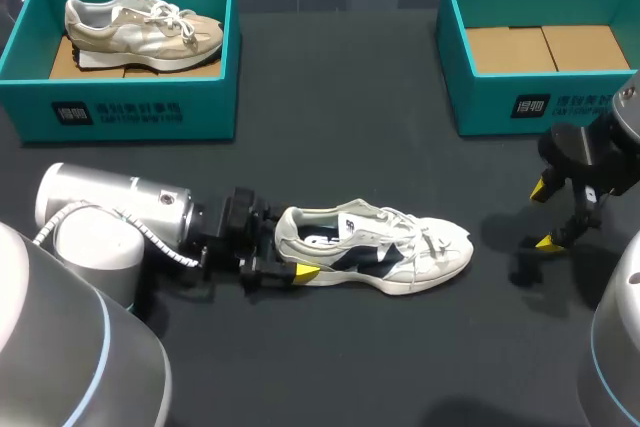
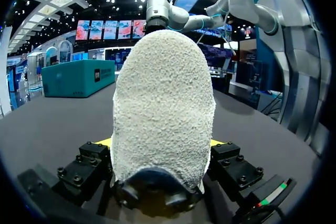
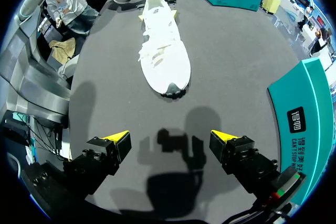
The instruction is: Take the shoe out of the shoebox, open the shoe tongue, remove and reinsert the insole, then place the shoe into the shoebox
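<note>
The white shoe (image 1: 375, 247) stands on its sole on the dark table (image 1: 350, 377), just below the middle of the head view, heel to the left and toe to the right. It is out of its box, so I judge the first step done. The laces look tied across the tongue, and I cannot tell whether the insole sits inside. By my reading, opening the tongue, pulling and refitting the insole and boxing the shoe are all left to do.

My left gripper (image 1: 283, 255) has its fingers closed on the heel from both sides. My right gripper (image 1: 544, 215) hangs at the right edge, well clear of the toe, fingers spread wide with nothing between them.

The teal shoebox (image 1: 480, 97) at upper right shows only its cardboard floor. The other shoebox (image 1: 130, 112) at upper left holds a beige shoe (image 1: 140, 27)
</note>
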Available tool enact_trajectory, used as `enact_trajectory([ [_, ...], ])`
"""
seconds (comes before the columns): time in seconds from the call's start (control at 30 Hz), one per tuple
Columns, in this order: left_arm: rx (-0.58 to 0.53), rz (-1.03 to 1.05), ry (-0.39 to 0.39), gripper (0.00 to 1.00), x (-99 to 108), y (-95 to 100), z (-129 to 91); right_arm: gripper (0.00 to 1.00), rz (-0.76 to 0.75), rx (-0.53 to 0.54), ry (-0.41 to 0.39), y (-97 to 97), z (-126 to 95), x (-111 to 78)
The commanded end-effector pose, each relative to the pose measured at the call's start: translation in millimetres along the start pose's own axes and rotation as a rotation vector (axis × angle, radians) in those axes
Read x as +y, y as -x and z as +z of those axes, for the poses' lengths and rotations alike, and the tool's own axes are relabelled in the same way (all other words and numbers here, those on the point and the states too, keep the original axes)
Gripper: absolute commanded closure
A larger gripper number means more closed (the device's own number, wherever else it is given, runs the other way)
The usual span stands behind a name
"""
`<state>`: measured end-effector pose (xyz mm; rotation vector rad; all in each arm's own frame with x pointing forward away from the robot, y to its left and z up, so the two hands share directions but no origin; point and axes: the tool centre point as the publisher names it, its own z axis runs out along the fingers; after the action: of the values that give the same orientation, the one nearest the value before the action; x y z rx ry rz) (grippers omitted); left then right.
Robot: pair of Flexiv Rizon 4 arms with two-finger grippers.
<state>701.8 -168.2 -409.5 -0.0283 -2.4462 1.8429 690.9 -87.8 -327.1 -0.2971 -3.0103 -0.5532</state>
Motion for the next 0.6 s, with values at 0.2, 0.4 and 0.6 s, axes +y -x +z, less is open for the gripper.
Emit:
enact_trajectory([
  [0.2,-0.025,-0.010,0.001,1.00,-1.0,-2.3,3.9,0.00,0.000,-0.003,-0.001,-1.1,0.3,-0.1],
  [0.4,-0.021,-0.017,0.005,1.00,-1.5,-1.9,3.0,0.00,0.000,-0.003,-0.001,-1.1,0.3,-0.1],
  [0.6,-0.021,-0.017,0.005,1.00,-1.5,-1.9,3.0,0.00,0.000,-0.003,-0.001,-1.1,0.3,-0.1],
])
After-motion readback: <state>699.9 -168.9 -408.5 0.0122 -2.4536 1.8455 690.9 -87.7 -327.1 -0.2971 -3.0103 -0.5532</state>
